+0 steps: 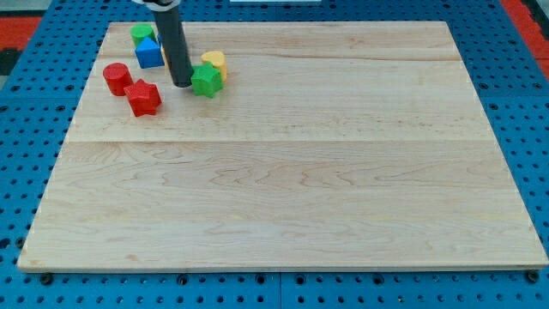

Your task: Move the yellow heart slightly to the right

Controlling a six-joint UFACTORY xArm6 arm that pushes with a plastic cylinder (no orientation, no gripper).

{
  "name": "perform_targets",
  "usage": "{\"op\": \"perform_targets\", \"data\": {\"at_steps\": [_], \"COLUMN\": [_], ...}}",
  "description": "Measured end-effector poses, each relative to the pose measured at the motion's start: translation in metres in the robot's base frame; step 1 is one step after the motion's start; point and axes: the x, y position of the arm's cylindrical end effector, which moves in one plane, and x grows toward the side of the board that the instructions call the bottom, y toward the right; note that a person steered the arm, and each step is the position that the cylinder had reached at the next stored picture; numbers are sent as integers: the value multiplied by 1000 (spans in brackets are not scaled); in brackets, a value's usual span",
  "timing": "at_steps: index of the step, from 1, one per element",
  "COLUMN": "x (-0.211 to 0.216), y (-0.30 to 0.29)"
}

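Note:
The yellow heart (214, 62) lies near the board's top left, partly hidden behind a green star-shaped block (206, 81) that touches its lower left side. My tip (181, 83) rests on the board just left of the green star, almost touching it, and lower left of the yellow heart. The rod rises from the tip to the view's top edge.
A blue block (148, 53) and a green block (141, 34) sit left of the rod. A red cylinder (117, 78) and a red star-shaped block (144, 98) lie further lower left. The wooden board (292, 172) lies on a blue pegboard.

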Motion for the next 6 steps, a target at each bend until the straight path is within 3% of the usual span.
{"op": "perform_targets", "data": {"at_steps": [1, 2, 3, 5, 6], "x": [-13, -33, -55, -74, -107], "y": [6, 47, 30, 84, 74]}}
